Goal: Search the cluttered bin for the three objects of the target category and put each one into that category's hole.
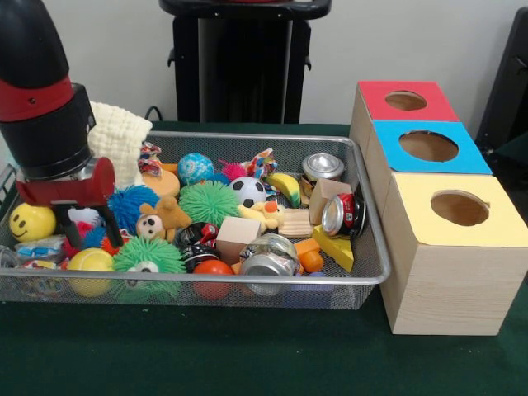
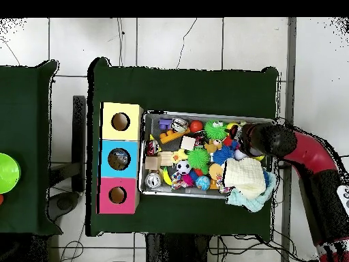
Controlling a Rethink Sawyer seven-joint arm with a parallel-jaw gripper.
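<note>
The wire mesh bin is full of toys and cans. My gripper hangs low over the bin's left end, and it shows from above. Its two black fingers stand apart, open, on either side of a small white and red item. A clear plastic bottle with a blue label lies in the front left corner, just left of the gripper, in front of a yellow ball. I cannot make out other clear bottles. The blue-topped box's hole is right of the bin and also shows from above.
A red-topped box and a yellow-topped box flank the blue one. Metal cans lie at the bin's right end, with a green spiky ball mid-bin. A white cloth drapes the far left rim. A green bowl sits on another table.
</note>
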